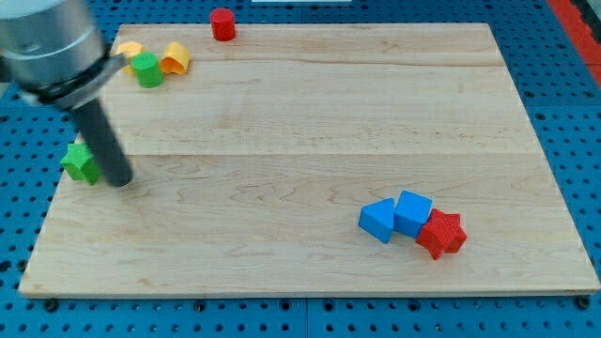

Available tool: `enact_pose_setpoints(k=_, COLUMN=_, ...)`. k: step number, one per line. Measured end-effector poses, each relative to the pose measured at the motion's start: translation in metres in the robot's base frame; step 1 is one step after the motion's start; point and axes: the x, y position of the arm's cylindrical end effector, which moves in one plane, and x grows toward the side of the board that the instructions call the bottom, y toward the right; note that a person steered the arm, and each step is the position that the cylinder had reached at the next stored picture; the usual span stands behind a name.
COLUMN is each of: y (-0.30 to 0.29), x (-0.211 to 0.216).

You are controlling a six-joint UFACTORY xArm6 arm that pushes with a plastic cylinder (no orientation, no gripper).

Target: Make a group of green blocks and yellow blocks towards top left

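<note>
Tip just right of green star, touching or nearly.

A red cylinder stands at the counter's top edge. Toward the view's bottom right, two blue blocks touch, and a red star touches the right one.

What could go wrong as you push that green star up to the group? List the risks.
1. The green star sits at the board's left edge; my tip is on its right, so a push leftward could send it off.
2. A hard upward push could scatter the green block and yellow blocks already grouped.
</note>
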Motion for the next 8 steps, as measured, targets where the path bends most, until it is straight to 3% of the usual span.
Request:
enact_pose_setpoints(k=1, y=-0.023, x=0.015)
enact_pose_setpoints(k=2, y=-0.037, x=-0.039)
enact_pose_setpoints(k=4, y=0.018, x=-0.151)
enact_pose_setpoints(k=5, y=0.033, x=-0.105)
enact_pose_setpoints(k=6, y=0.014, x=-0.13)
enact_pose_setpoints(k=7, y=0.052, x=-0.136)
enact_pose_setpoints(k=8, y=0.051, x=-0.137)
